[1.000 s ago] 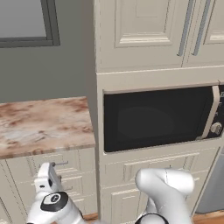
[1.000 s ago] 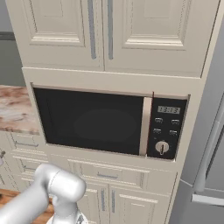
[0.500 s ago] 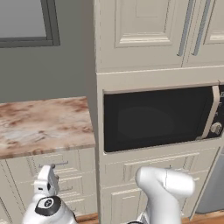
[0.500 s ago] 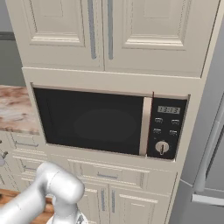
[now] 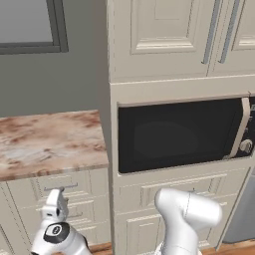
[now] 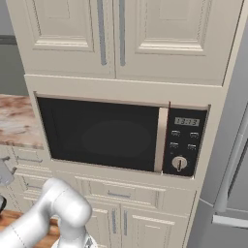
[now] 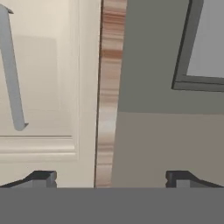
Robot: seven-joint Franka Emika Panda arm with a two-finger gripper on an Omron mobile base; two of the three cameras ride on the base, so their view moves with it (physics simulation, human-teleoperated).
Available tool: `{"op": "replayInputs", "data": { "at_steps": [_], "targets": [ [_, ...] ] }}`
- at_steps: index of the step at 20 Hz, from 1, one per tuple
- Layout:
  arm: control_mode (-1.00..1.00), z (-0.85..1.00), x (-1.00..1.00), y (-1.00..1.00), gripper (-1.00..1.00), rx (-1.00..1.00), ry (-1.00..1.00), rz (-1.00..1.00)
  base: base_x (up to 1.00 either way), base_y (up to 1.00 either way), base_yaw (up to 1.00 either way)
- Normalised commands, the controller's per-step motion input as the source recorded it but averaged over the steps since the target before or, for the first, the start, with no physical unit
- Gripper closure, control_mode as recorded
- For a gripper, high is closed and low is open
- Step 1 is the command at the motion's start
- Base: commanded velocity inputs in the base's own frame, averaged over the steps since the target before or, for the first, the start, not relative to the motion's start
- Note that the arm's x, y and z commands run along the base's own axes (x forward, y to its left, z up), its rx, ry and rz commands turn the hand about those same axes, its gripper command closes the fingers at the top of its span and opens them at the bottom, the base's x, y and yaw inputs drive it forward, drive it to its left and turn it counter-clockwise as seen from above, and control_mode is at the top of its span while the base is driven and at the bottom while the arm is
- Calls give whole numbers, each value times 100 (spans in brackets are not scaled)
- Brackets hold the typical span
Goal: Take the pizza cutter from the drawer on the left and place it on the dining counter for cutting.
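The drawer (image 5: 55,188) is shut, directly under the marbled worktop (image 5: 50,142) left of the microwave, and its slim silver bar handle (image 5: 60,187) faces me. My gripper (image 5: 55,203) points up at this drawer front from just below the handle. In the hand view the gripper (image 7: 111,179) is open, its fingertips (image 7: 41,177) wide apart with nothing between them. That view is rolled sideways, so the drawer front (image 7: 43,87) and handle (image 7: 11,70) lie at the left, beside the worktop's edge (image 7: 109,87). The pizza cutter is hidden. The dining counter is out of view.
A black microwave (image 5: 179,134) sits built into the tall cream cabinet column (image 5: 159,40) on the right. Lower cream drawers (image 5: 74,214) sit below the top one. A grey wall and a window frame (image 5: 55,25) rise above the worktop. A steel fridge edge (image 6: 232,184) stands far right.
The hand has sunk slightly and straightened below the drawer front. The jaws stay wide open and the drawer stays shut.
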Motion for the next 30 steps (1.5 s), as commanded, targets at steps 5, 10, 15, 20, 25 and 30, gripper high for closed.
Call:
{"op": "replayInputs", "data": {
  "at_steps": [5,10,15,20,25,30],
  "targets": [
    [-100,-55,39,19,-100,0,-7,4,0,0,0],
    [-100,-63,27,47,-100,-3,-2,5,0,0,0],
    [-100,-47,23,56,-100,-4,0,4,0,0,0],
    [-100,-47,27,43,-100,0,0,2,0,0,0],
    [-100,-51,35,28,-100,0,-3,2,0,0,0],
    [-100,-52,26,8,-100,0,-6,0,0,0,0]
  ]
}}
